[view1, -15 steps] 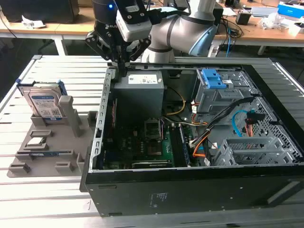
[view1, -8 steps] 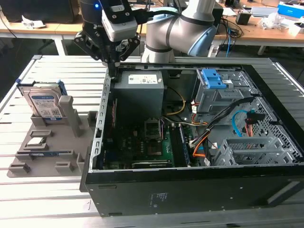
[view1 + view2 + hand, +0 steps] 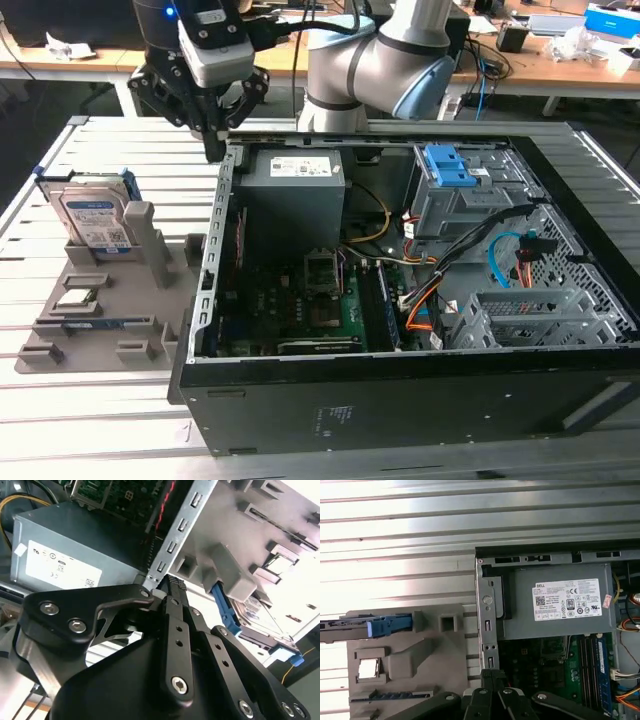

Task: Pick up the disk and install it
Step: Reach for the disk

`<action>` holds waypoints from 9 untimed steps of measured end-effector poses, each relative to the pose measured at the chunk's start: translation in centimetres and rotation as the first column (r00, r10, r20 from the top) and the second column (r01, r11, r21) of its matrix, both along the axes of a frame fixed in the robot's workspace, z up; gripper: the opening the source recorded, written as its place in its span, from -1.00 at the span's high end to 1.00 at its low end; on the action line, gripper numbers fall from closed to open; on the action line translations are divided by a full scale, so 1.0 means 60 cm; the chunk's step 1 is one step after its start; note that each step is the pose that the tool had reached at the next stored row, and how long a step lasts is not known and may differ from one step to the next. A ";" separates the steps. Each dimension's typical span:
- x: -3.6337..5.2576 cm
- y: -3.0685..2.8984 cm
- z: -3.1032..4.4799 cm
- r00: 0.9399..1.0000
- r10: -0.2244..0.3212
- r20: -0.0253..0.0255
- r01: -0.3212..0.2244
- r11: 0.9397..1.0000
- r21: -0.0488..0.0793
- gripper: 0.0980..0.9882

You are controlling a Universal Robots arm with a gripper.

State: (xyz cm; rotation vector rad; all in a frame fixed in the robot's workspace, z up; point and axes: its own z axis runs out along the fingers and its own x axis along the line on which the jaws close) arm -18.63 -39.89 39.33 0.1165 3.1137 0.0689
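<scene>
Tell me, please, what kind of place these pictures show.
Probably a robotics laboratory or workshop, set up for computer assembly. An open computer case lies on a slatted metal table. A grey fixture beside it holds the disk on edge, and desks with cables stand behind the robot arm.

Silver-grey arm [image 3: 395, 45] with pale blue joint caps [image 3: 425, 97] and black cables [image 3: 300, 27]; black pincer [image 3: 213, 148] of linked bars, silver screws [image 3: 180, 684], small blue light [image 3: 170, 12]
</scene>
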 end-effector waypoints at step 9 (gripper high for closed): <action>-0.042 0.0000 0.000 1.000 0.000 0.000 0.000 1.000 0.000 0.98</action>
